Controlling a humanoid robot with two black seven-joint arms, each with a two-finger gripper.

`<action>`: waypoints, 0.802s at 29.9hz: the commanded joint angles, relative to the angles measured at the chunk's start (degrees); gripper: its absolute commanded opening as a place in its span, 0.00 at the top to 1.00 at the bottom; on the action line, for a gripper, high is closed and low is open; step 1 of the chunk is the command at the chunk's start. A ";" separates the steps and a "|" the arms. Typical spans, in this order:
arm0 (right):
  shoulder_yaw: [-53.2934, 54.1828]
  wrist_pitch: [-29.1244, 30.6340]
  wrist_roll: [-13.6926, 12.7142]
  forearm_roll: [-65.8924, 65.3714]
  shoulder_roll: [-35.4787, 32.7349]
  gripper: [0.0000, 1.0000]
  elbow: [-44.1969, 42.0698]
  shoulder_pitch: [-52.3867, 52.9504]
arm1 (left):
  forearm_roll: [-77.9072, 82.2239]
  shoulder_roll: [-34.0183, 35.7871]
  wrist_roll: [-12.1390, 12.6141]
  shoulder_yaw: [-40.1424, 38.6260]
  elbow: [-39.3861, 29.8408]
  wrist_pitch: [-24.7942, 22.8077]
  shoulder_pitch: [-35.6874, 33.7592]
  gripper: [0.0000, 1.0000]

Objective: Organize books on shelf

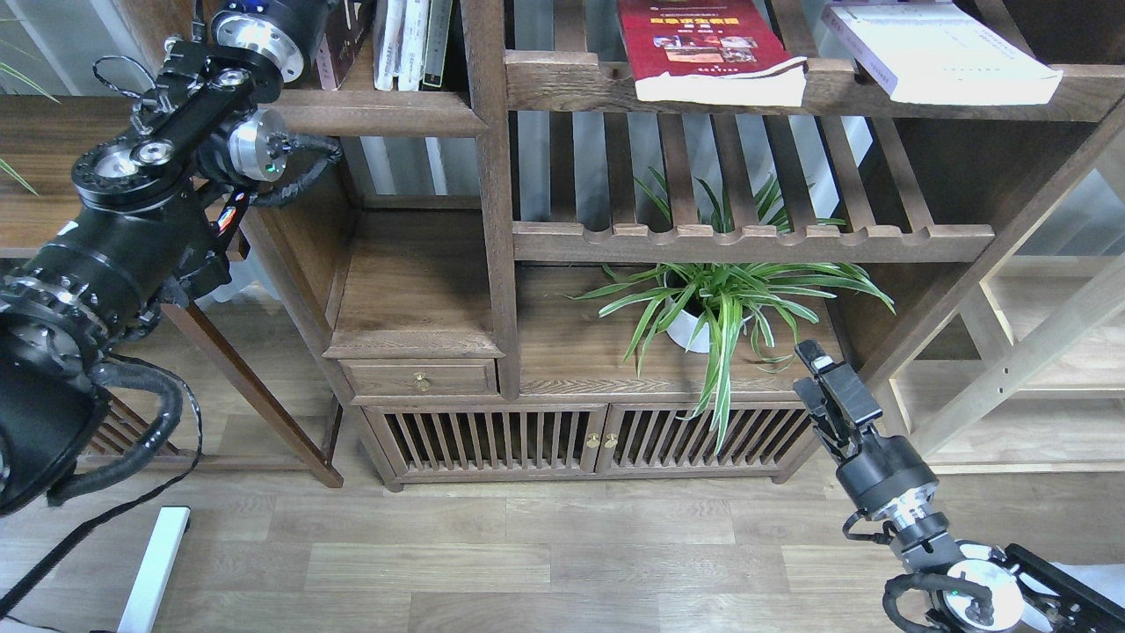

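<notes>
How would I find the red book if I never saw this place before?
Look at the big dark-brown wooden bookcase, then up to its top slatted rack on the right side. Two books lie flat there, hanging over the front rail. The red paperback with small photos on its cover is the left one; its neighbour, the plain white paperback, has no pictures.

A dark wood bookcase point(492, 264) with slatted cabinet doors point(580, 440) stands on pale plank floor point(527, 554).
</notes>
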 commanded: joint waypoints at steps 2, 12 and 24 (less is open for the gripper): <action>-0.08 0.00 0.01 0.00 -0.09 0.02 0.00 -0.08 | 0.00 0.09 0.08 -0.09 0.00 0.01 -0.77 0.72; -0.35 0.00 0.01 -0.09 0.00 0.02 -0.09 -0.08 | -0.09 0.17 -0.09 -0.26 -0.09 0.01 -1.92 0.71; -1.05 0.00 0.01 -0.09 0.00 0.02 -0.26 -0.08 | -1.85 0.17 -0.09 -0.09 -0.18 -0.08 -4.64 0.71</action>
